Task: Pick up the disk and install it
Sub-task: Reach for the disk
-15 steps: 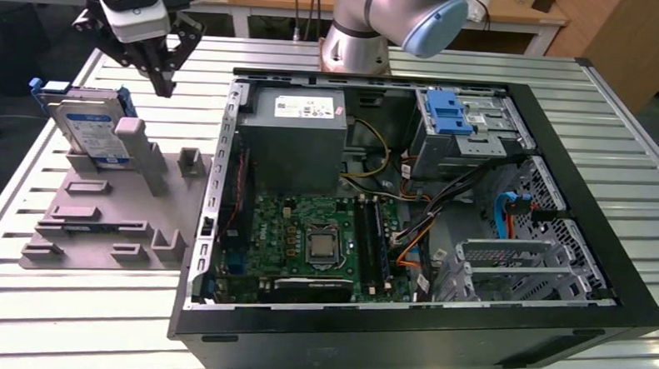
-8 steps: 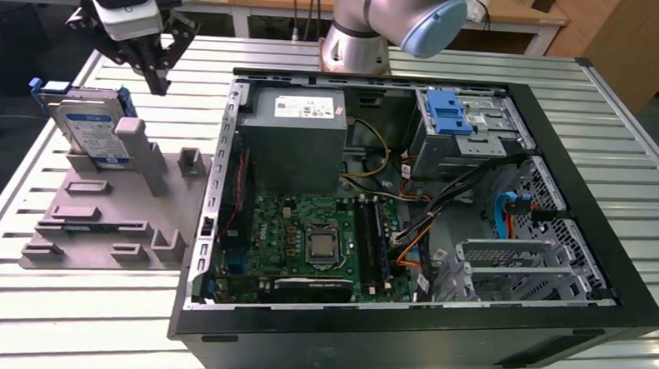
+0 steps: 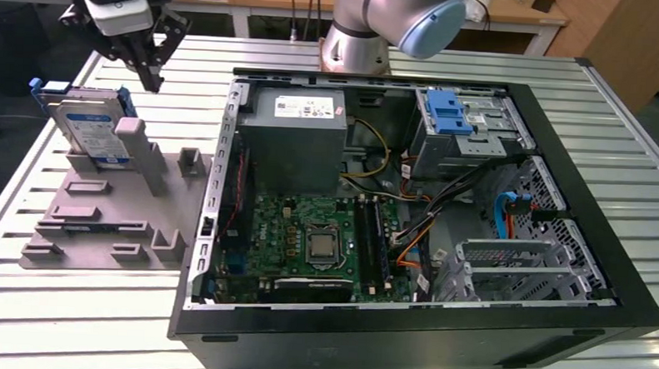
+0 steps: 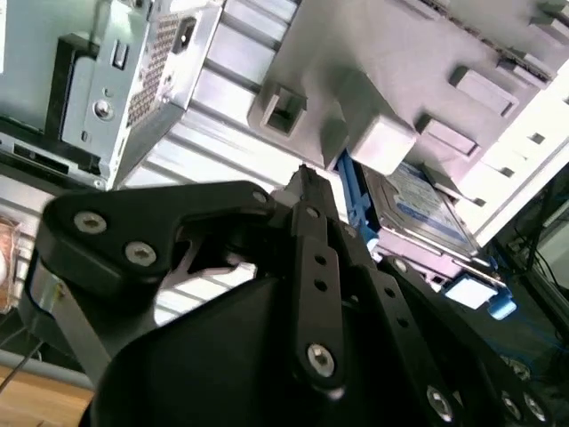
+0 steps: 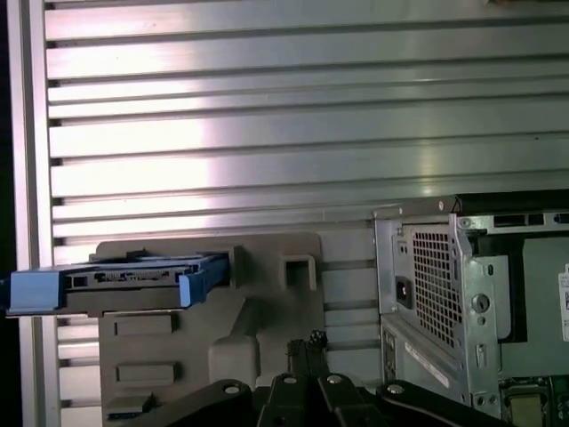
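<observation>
One disk (image 3: pixel 91 132) stands upright in a grey holder (image 3: pixel 93 249) at the exterior view's left. The empty gripper (image 3: pixel 153 83) hovers near its top, pinched narrow (likely rigid, weighty, fragile: grip its blue-framed edges).

Slatted metal table (image 3: pixel 79 324); grey moulded fixture plate (image 3: pixel 94 233) on it; beside that, open black computer case (image 3: pixel 412 342) containing green motherboard (image 3: pixel 305 233), grey power supply (image 3: pixel 297 154), black cables (image 3: pixel 463 184).

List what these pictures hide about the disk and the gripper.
1. Exterior view: the grey holder hides the lower edge of the disk.
2. First wrist view: the disk is seen edge-on, label face turned away.
3. Second wrist view: the gripper covers part of the disk with its black links.
</observation>
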{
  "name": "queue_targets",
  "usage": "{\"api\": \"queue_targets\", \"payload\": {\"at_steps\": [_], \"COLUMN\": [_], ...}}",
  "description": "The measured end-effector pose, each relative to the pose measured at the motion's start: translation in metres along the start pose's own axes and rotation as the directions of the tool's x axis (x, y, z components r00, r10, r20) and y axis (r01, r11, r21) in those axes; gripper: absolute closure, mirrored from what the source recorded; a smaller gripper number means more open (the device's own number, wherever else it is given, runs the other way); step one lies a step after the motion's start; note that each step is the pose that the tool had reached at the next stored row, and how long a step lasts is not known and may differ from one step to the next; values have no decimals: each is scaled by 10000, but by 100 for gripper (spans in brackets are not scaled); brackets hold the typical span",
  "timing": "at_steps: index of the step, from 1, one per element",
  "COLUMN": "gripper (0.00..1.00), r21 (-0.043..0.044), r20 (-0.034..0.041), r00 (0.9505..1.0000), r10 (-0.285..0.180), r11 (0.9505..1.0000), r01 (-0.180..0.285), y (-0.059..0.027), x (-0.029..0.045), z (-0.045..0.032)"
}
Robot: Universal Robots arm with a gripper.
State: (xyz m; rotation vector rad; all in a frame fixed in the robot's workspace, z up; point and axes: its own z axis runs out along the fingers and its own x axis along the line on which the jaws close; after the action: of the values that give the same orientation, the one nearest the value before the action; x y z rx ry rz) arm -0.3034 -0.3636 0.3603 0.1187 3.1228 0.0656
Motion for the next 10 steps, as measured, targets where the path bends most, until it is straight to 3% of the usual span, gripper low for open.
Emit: {"api": "queue_targets", "payload": {"at_steps": [4,10], "gripper": [89,89], "r21": [57,59], "r20": [7,7], "r00": [10000,10000], "r10": [-1,-2], "r11": [10000,10000], "r01": [1,2], "y": [130,133], "x": [60,327], "z": [5,7]}}
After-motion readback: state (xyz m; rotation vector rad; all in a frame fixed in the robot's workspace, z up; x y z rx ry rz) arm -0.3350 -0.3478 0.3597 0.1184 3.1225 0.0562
